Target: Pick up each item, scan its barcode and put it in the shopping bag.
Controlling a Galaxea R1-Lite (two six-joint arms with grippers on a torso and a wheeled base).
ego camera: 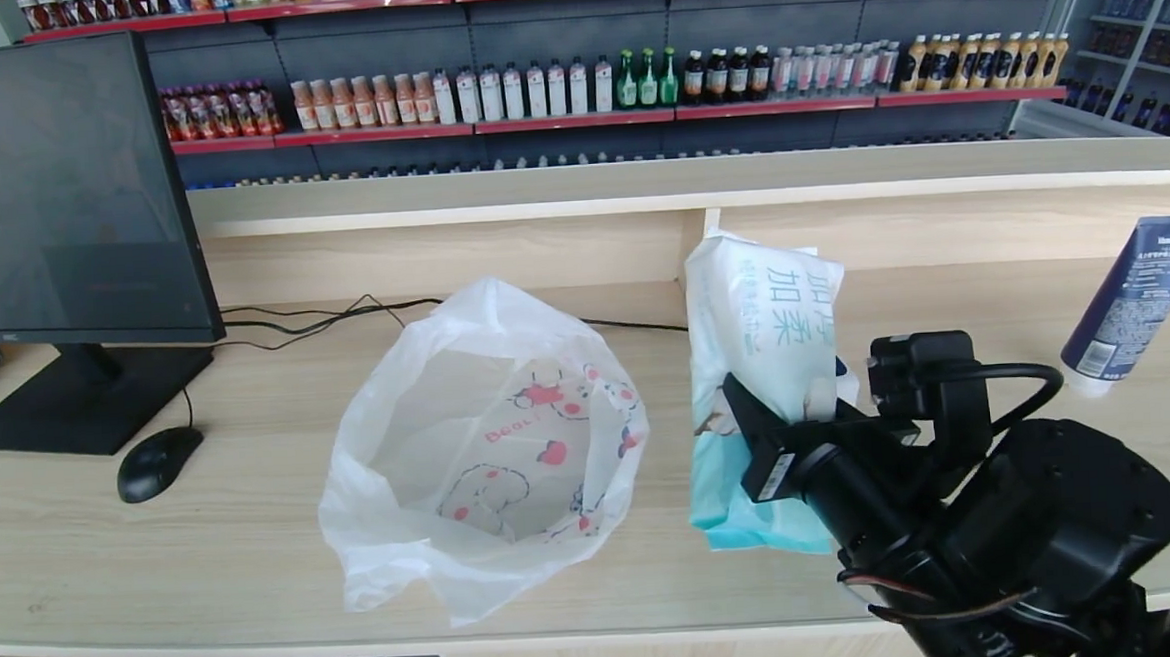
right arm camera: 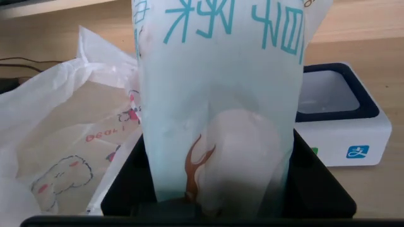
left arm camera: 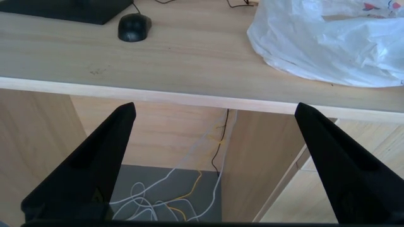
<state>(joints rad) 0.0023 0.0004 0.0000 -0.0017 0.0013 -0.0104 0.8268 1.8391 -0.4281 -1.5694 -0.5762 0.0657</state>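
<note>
Holding a soft tissue pack (ego camera: 765, 319) upright in the right tool (ego camera: 789, 398), jaws closed on its lower part. Just right of the shopping bag (ego camera: 363, 480), above the surface (ego camera: 157, 561). Close behind the pack, a white scanner box (right arm camera: 334, 110) with a dark window. Cannot tell whether scanned. Looks empty inside the bag, mouth open upward. Judged early: nothing bagged yet. Left to do: bag the pack, then fetch, scan and bag the blue tube (ego camera: 1134, 300) at far right. Left tool (left arm camera: 214, 110) spread wide, empty, hanging below the near edge of the surface.
</note>
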